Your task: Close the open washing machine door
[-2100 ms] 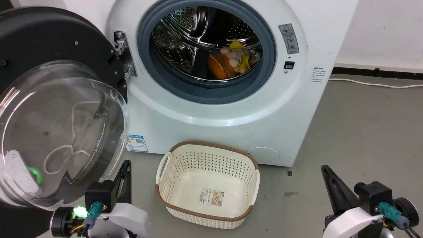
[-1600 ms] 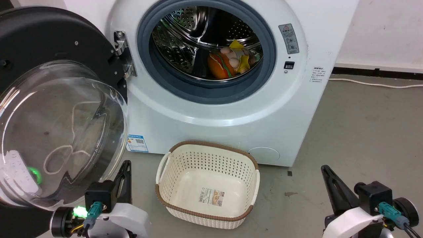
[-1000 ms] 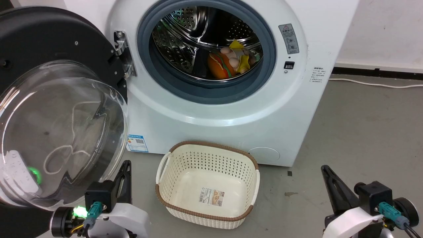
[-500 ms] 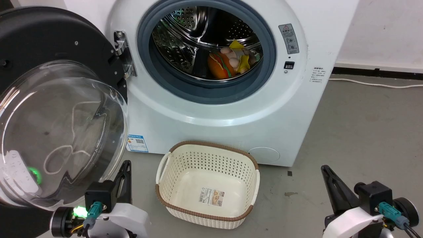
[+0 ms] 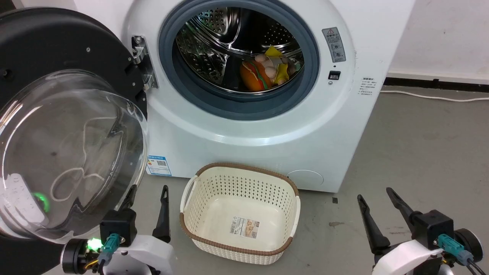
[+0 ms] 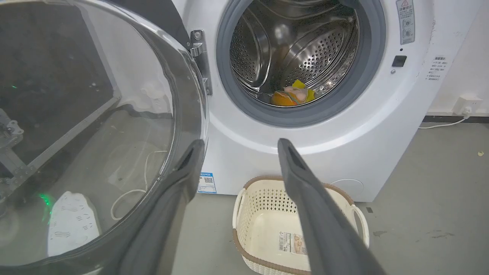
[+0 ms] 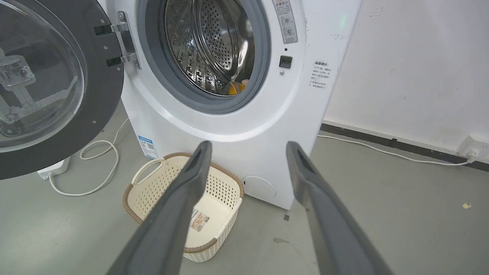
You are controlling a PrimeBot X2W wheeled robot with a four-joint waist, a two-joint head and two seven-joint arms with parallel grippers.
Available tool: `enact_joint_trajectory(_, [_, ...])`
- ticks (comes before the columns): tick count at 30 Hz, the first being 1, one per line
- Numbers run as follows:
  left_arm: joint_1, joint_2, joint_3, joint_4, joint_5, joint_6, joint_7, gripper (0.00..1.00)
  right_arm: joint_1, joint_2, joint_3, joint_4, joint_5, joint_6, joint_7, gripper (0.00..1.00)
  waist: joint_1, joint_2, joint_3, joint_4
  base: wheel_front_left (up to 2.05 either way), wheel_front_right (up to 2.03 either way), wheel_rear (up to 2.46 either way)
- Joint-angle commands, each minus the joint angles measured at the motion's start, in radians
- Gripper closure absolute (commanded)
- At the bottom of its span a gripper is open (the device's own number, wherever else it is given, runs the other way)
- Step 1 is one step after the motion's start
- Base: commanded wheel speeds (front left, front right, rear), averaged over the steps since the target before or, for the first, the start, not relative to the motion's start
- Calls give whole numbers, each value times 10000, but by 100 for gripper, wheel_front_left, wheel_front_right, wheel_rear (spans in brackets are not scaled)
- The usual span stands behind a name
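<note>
The washing machine door [image 5: 57, 42] stands swung wide open at the left, its black rim and bulging glass bowl [image 5: 68, 152] facing me, held by a metal hinge [image 5: 143, 63]. The door [image 6: 95, 133] is also close in the left wrist view, and the door [image 7: 49, 76] shows farther off at the right wrist view's left. My left gripper [image 5: 149, 189] is open just below the glass's lower edge, touching nothing; its left finger [image 6: 183, 172] lies in front of the rim. My right gripper [image 5: 374, 193] is open over the floor at the lower right, holding nothing.
The grey-rimmed drum opening [image 5: 238, 57] holds soft toys [image 5: 263, 70]. A cream perforated basket [image 5: 244, 167] sits on the floor before the machine, between my grippers. A white cable [image 7: 95, 168] and power strip [image 6: 72, 221] lie behind the door. A wall [image 7: 412, 68] stands right.
Both grippers have gone from shut to open, fingers spread apart. The door, basket and arms have not moved.
</note>
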Motion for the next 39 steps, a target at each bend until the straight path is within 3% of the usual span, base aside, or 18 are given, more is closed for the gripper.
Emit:
enact_joint_trajectory(1, [61,0,-53,7,-113,47,-110,0,73,0,35,53,127,0,-118,0,0,0,1,2,0,0,0])
enact_joint_trajectory(6, [95,0,-145,7,-252,84,-215,0,116,0,82,108,288,1,-224,0,0,0,5,3,0,0,0])
enact_joint_trajectory(7, [102,0,-163,6,-281,91,-236,10,124,0,92,120,321,1,-246,0,0,0,6,3,0,0,0])
enact_joint_trajectory(8, [109,0,-181,6,-310,99,-256,59,132,0,101,129,354,1,-267,0,0,0,6,3,0,0,0])
enact_joint_trajectory(9, [117,0,-200,7,-341,106,-277,100,140,0,110,139,388,1,-288,0,0,0,7,3,0,0,0])
enact_joint_trajectory(25, [70,0,-106,-898,-850,293,-612,100,284,1,200,302,928,2,-629,0,0,0,27,227,0,0,0])
enact_joint_trajectory(39, [-258,0,1319,-2133,-1186,550,-904,100,431,1,216,491,1415,3,-923,0,0,0,46,1075,0,0,0])
